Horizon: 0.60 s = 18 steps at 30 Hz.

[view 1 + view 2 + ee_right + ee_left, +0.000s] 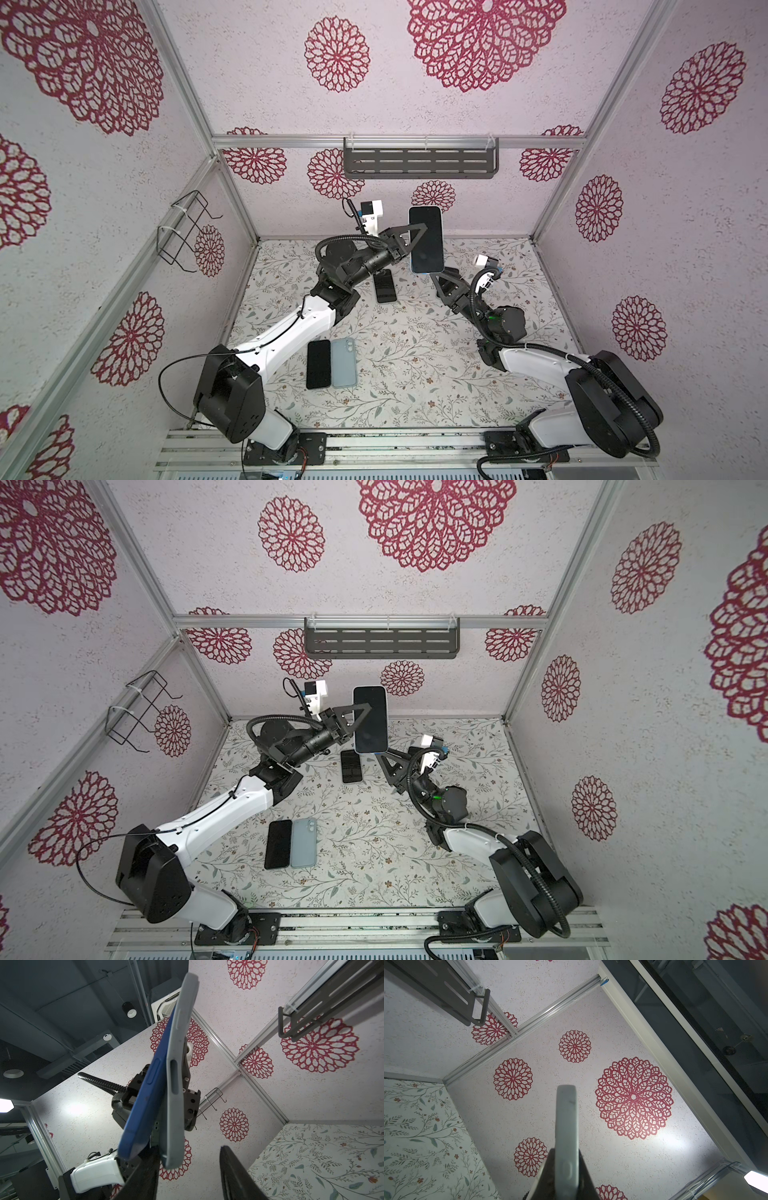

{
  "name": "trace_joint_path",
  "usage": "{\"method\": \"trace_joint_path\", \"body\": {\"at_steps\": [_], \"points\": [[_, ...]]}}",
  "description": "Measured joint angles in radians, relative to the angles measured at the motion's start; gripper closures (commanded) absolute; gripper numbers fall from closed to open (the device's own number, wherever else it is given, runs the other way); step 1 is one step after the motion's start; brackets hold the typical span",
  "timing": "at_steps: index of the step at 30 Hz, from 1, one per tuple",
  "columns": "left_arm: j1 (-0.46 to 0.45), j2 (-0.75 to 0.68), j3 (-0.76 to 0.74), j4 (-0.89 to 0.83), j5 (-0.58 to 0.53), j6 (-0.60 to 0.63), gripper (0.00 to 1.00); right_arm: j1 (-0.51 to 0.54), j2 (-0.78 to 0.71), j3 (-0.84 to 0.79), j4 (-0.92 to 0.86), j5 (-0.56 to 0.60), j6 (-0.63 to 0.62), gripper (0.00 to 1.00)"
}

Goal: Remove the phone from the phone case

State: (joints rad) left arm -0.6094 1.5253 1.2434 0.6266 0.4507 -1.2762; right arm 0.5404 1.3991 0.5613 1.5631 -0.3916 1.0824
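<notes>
My left gripper (417, 239) holds the cased phone (427, 245) upright in the air near the back wall, dark screen toward the top cameras. The left wrist view shows that gripper (566, 1150) shut on the grey phone case (566, 1118), seen edge-on. Just under the phone's lower end is my right gripper (444, 276). In the right wrist view the blue phone (143, 1101) has sprung away from the grey case (176, 1053) at the lower end. My right gripper (188, 1148) is open, one finger (145, 1174) beside the case's lower corner, the other well apart.
A black phone (384, 289) lies on the floral table under the left arm. Another black phone (318, 364) and a grey-blue case (343, 362) lie side by side near the front. A dark shelf (419, 162) hangs on the back wall, a wire rack (187, 230) on the left wall.
</notes>
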Motion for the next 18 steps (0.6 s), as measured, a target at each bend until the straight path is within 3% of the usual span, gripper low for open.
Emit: {"method": "trace_joint_path", "body": {"at_steps": [9,18], "points": [[-0.008,-0.002,-0.008,-0.010,0.029,0.001,1.00,-0.018,0.011,0.016,0.008,0.029,0.035,0.59],[-0.004,-0.006,-0.078,-0.021,0.026,-0.017,1.00,-0.009,-0.003,0.017,-0.019,0.007,0.085,0.87]]}}
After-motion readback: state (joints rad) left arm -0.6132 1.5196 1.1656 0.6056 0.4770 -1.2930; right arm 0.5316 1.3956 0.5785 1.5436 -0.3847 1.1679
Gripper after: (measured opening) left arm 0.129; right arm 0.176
